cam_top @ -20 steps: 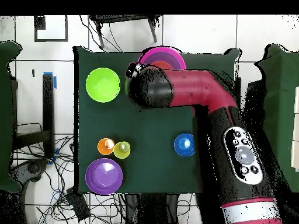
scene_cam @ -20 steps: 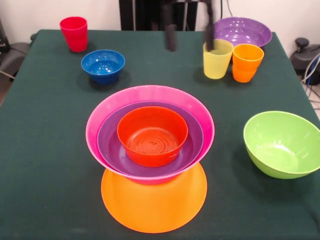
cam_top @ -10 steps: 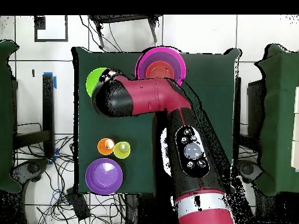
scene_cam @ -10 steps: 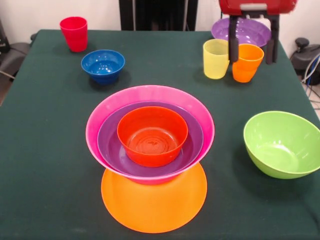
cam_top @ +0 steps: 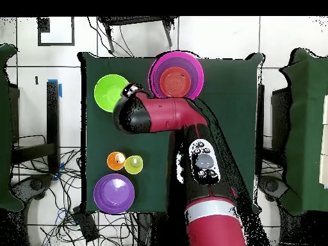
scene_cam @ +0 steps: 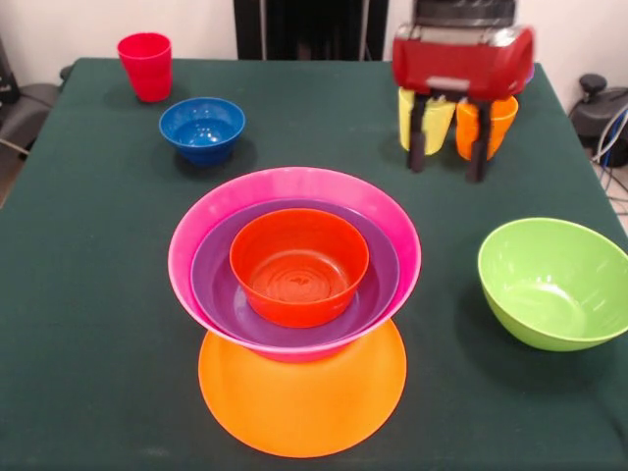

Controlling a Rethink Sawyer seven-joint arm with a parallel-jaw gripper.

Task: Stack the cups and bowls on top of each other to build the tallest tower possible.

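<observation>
Up at one o'clock, the gripper (scene_cam: 447, 155) is hanging wide-fingered, empty, well in front of the yellow cup (scene_cam: 432, 116) and orange cup (scene_cam: 488, 123); descending here would clear both.

Three cups (scene_cam: 145, 65); seemingly seven bowls (scene_cam: 555, 282), one hidden in front
</observation>
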